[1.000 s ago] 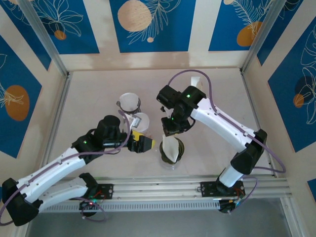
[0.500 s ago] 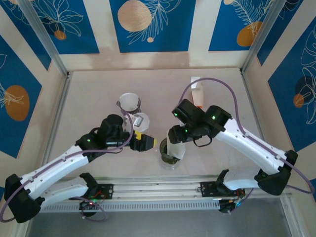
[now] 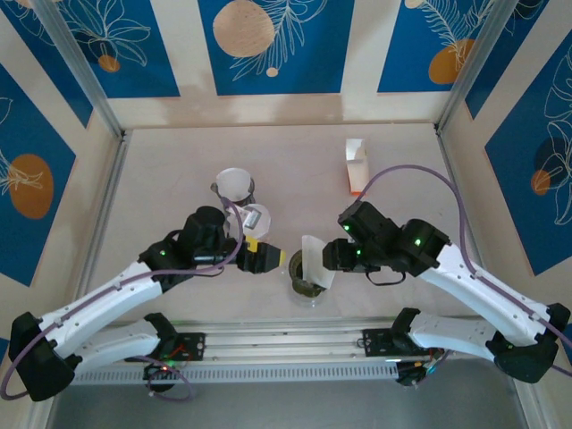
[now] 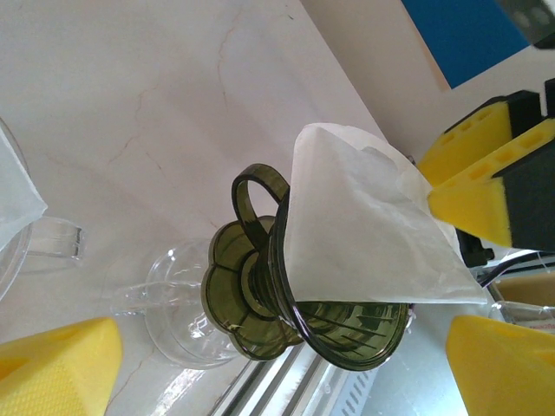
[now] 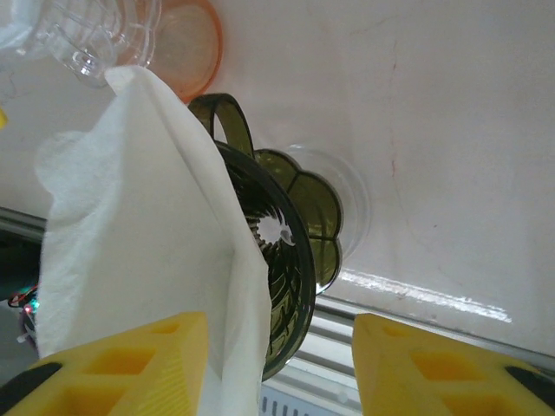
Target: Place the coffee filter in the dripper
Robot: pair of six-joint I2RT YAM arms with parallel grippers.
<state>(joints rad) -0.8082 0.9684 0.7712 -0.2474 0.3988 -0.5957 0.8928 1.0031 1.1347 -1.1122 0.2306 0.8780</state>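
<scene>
The white paper coffee filter (image 3: 315, 259) stands folded flat in the dark green dripper (image 3: 304, 288), sticking up well above its rim and leaning. The dripper sits on a clear glass server (image 4: 173, 321) near the front edge. My right gripper (image 3: 329, 256) is just right of the filter, open. In the right wrist view the filter (image 5: 130, 225) lies against the left finger (image 5: 130, 364) while the other finger stands far off. My left gripper (image 3: 271, 256) is open just left of the dripper; in its wrist view, its fingers flank the dripper (image 4: 260, 286) and filter (image 4: 364, 225).
Behind the left gripper stand a glass cup with white filters (image 3: 235, 185) and a second clear glass (image 3: 253, 217). A white and orange box (image 3: 357, 165) sits at the back right. The metal rail (image 3: 340, 335) runs along the front edge just in front of the dripper.
My right arm swung from behind the dripper round to its right and nearer the front. Its jaws opened and the filter now stands in the dripper. The left gripper stayed where it was.
</scene>
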